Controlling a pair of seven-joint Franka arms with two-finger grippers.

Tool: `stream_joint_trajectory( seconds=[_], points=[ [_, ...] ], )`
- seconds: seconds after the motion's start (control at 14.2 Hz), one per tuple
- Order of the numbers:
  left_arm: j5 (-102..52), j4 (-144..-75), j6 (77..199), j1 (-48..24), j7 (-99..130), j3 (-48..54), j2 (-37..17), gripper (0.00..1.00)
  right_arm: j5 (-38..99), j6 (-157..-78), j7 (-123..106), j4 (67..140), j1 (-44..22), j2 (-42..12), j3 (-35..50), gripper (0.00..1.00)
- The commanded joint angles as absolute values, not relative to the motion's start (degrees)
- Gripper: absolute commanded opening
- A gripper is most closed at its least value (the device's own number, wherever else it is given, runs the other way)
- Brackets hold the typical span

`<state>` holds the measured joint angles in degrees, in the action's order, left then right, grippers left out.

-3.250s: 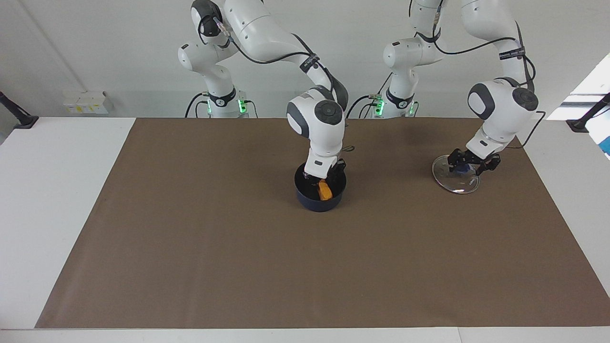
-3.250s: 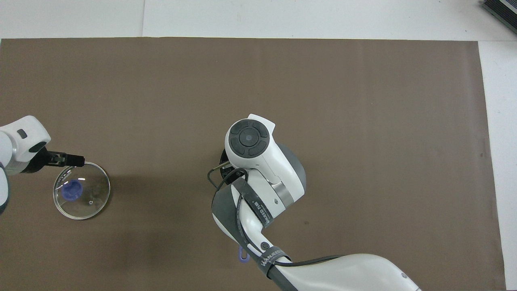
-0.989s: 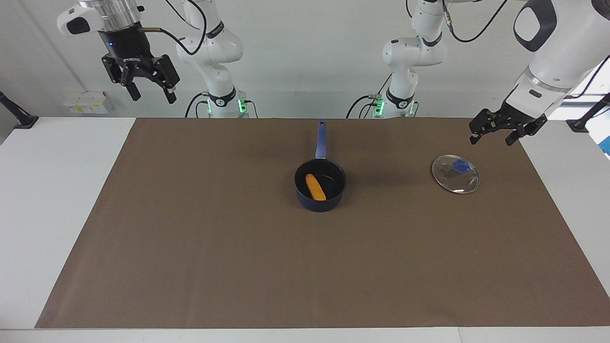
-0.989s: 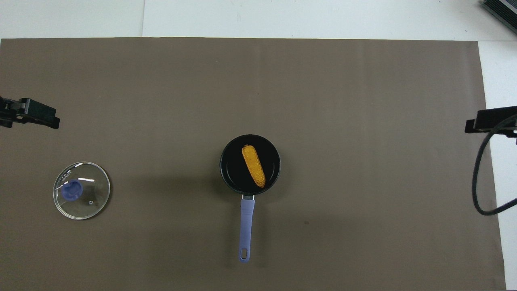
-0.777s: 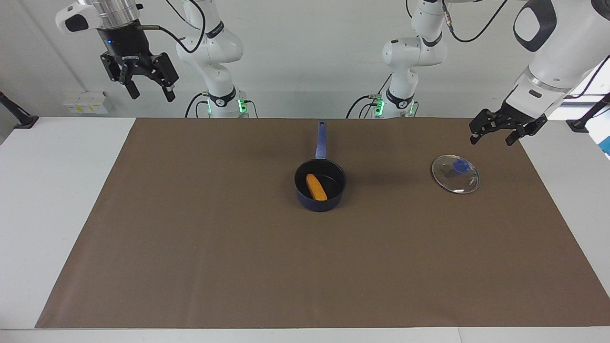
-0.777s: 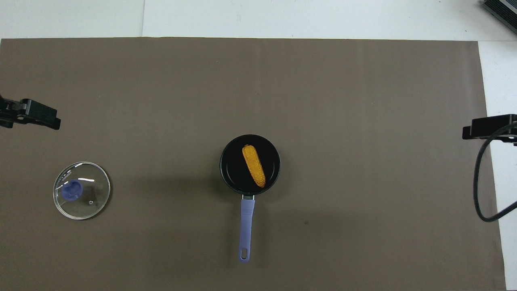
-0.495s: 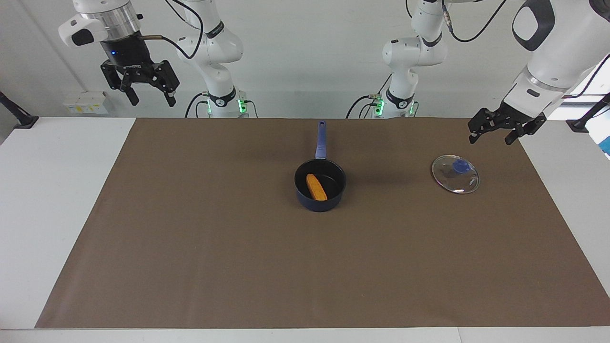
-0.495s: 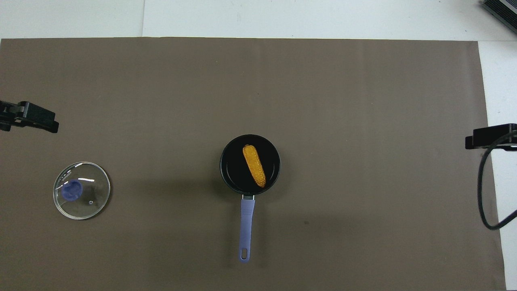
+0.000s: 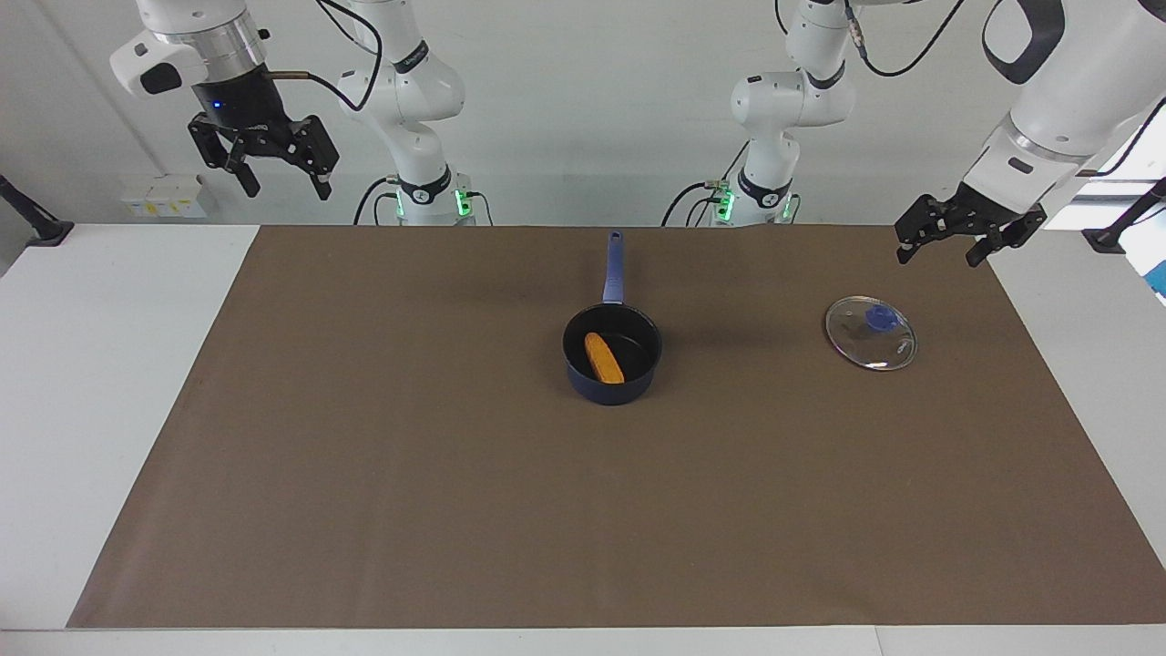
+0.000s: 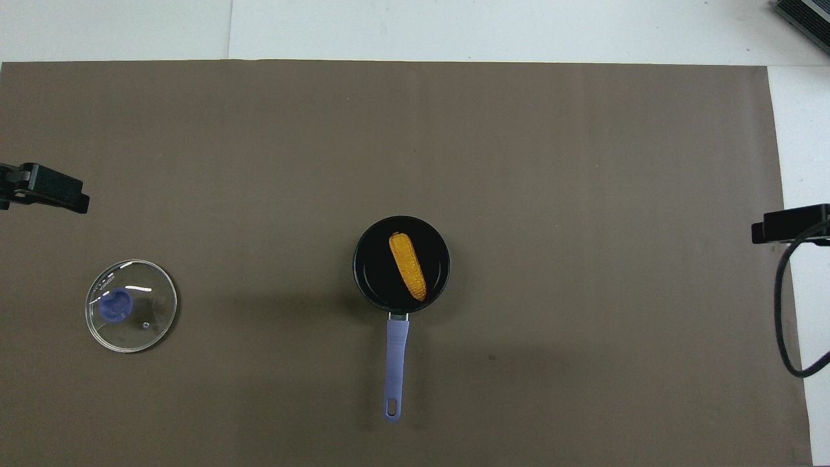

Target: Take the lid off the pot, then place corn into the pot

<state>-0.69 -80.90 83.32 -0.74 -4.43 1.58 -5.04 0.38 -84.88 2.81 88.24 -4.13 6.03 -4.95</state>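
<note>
Corn lying flat on the floor of the pot, angled across the black inside, shorter than the width so sits clear of the rim. Pot at mid-worktop, handle pointing toward the robots, clear of both arms' reach lines. Lid flat on the brown mat toward the left arm's end, knob up, well apart from the pot: parked out of the drop path, knob free for a regrasp. Left end effector raised over the mat edge near the lid, fingers spread wide, holding nothing. Right end effector up high over the right arm's end of the worktop, also spread wide and empty. Looks like both steps done: lid off, corn in. Judging both arms parked clear. Nothing left to grasp.
</note>
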Motion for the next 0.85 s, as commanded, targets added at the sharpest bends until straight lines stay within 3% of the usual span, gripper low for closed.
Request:
stream_joint_trajectory(
  seconds=[0.0,0.78],
  points=[
    [0.09,-80.42,82.44,-1.41,-4.75,1.23,-4.83,1.0,-0.26,-83.85,1.32,88.33,-3.6,6.33,-4.4,1.0],
    [0.0,-80.59,82.53,-1.41,-4.83,1.23,-4.75,1.0,-0.53,-84.2,1.23,89.82,-3.69,7.03,-4.39,1.0]
  ],
)
